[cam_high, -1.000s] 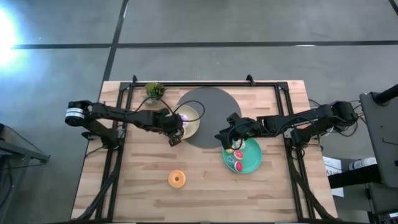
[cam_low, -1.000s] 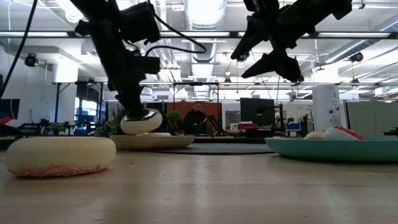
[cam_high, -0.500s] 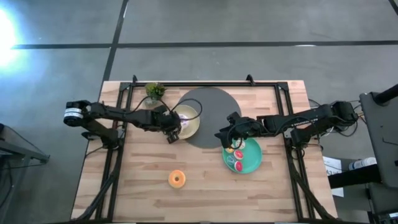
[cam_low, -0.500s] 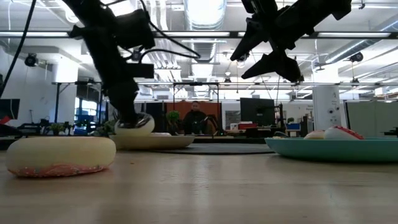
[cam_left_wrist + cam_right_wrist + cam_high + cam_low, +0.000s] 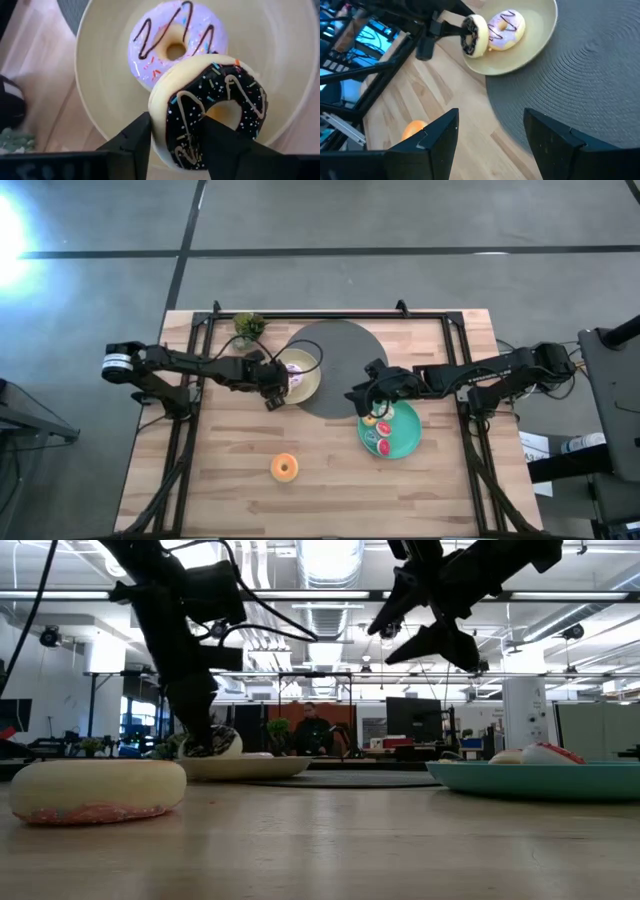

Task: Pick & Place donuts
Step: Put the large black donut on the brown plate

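Left gripper, left of centre in high view, fingers opening around chocolate-frosted sprinkled toy donut, tilted on round cream plate beside lilac-frosted donut. Right gripper fingers spread, holding nothing, above round teal plate.

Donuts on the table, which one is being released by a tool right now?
The chocolate-frosted donut with sprinkles, in the opening left tool at the cream plate. The lilac-frosted donut lies flat on that plate; the orange donut lies alone on the wood.
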`<state>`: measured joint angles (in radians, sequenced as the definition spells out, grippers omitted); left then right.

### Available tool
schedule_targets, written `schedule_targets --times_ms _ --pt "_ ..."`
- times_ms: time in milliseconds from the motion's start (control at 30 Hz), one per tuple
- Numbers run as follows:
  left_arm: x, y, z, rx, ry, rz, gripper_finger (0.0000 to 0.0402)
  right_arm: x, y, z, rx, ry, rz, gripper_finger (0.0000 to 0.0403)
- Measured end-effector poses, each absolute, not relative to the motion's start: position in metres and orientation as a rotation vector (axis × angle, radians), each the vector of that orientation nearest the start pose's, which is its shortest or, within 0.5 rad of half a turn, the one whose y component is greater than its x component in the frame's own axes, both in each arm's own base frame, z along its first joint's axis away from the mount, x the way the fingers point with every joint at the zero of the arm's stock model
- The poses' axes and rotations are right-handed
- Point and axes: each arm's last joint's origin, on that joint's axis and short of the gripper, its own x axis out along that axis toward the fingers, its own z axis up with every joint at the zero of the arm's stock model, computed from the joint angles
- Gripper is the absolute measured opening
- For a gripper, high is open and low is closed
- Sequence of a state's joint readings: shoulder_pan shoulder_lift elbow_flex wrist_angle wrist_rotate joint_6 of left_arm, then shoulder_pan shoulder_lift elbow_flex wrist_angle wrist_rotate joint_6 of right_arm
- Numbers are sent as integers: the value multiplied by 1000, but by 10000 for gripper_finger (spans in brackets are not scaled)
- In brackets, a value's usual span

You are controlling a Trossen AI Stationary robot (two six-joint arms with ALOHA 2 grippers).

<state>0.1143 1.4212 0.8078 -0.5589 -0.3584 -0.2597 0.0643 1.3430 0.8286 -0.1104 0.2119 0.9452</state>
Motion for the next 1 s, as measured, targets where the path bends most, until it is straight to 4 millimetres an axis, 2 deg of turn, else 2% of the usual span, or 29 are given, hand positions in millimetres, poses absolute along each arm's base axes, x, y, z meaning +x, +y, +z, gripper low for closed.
schedule_targets --times_ms 200,333,400,633,833,1000 --pt "252 39 202 -93 1051 567 142 291 1 239 810 438 -381 214" --pt "249 40 215 -88 1001 573 142 313 -13 233 811 489 -351 214" --pt "247 40 215 -80 996 573 142 329 -15 233 769 513 -320 214" --pt "246 41 192 -114 1002 605 143 377 -21 242 635 591 -305 214" --pt "246 41 204 -120 942 587 149 410 -32 230 623 626 -249 210" --pt "239 40 208 -83 925 541 149 433 -49 216 683 619 -207 186"
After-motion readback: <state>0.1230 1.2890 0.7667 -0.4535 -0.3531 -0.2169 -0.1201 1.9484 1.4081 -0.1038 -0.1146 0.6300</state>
